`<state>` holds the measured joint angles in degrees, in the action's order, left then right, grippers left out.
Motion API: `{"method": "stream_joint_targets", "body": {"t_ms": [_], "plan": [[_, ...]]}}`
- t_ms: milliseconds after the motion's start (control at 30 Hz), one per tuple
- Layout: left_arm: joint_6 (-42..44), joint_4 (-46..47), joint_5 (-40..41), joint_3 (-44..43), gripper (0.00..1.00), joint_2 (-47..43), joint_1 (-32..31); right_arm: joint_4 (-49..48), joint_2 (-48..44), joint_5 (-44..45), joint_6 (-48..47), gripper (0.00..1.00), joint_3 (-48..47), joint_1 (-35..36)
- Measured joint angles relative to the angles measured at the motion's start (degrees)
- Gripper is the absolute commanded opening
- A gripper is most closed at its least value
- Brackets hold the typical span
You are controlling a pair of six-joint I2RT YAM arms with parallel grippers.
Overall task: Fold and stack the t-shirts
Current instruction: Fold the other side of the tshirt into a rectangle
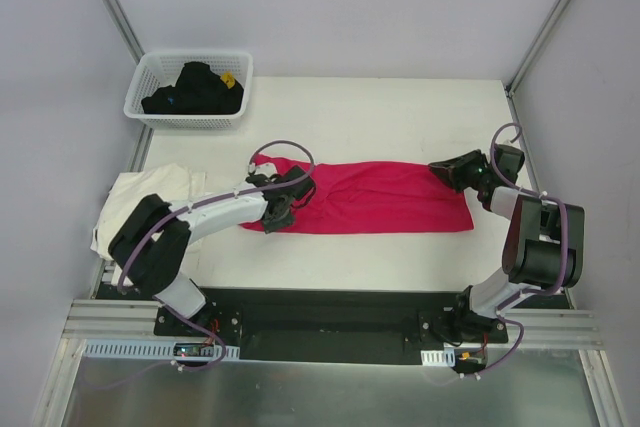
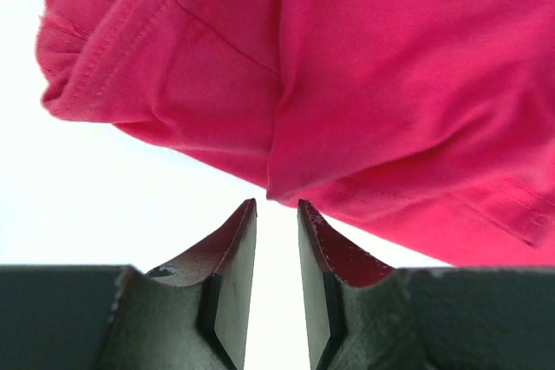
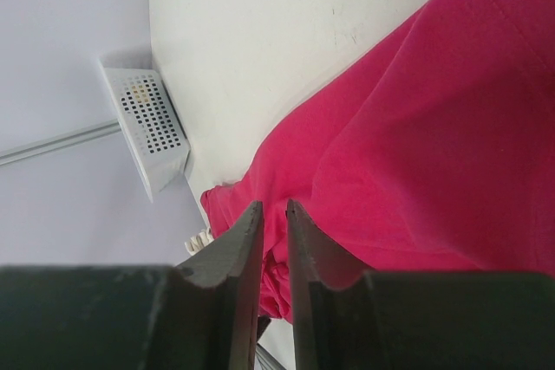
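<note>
Left jaws stood narrowly apart and empty, the red shirt [image 2: 364, 84] just ahead, lying lengthwise across the worktop [image 1: 400, 112] to my right jaws; their grip I couldn't tell.

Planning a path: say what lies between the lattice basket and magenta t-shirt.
Bare table, and the left arm's cable loop by the magenta t-shirt; top view.

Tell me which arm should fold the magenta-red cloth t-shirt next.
Likely right: the right end effector is at one end of the magenta-red cloth t-shirt; the left end effector stands open over white table.
</note>
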<state>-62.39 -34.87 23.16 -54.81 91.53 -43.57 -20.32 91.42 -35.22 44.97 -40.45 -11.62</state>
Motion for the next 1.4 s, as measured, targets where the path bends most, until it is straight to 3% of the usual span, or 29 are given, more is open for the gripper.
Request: {"method": "stream_joint_targets", "body": {"t_ms": [167, 367, 467, 600, 800, 1133, 1400], "plan": [[3.6, -0.6, 5.0, -2.0, 0.36, -8.6, 0.0, 0.0, 0.0, 0.0, 0.0, 0.20, 0.0, 0.0], [9.4, 3.1, 13.5, -10.1, 0.36, -12.1, 1.2, 0.0, 0.0, 0.0, 0.0, 0.20, 0.0, 0.1], [12.0, 7.1, 14.2, -11.3, 0.35, -8.3, 4.1, 0.0, 0.0, 0.0, 0.0, 0.20, 0.0, 0.2], [13.9, 10.6, 13.3, -13.6, 0.34, 3.1, 8.5, 0.0, 0.0, -0.1, 0.0, 0.20, 0.0, 0.4], [14.5, 11.3, 10.9, -18.3, 0.34, 15.1, 9.5, -0.1, 0.0, -0.2, 0.0, 0.20, 0.0, 0.4], [14.3, 14.0, 5.8, -23.6, 0.33, 18.9, 10.7, -2.3, 3.6, -0.9, 0.1, 0.22, -0.8, 2.7], [12.6, 14.7, 2.2, -23.6, 0.31, 20.9, 11.8, -4.7, 11.8, -0.2, 1.1, 0.23, -5.2, 9.9]]}}
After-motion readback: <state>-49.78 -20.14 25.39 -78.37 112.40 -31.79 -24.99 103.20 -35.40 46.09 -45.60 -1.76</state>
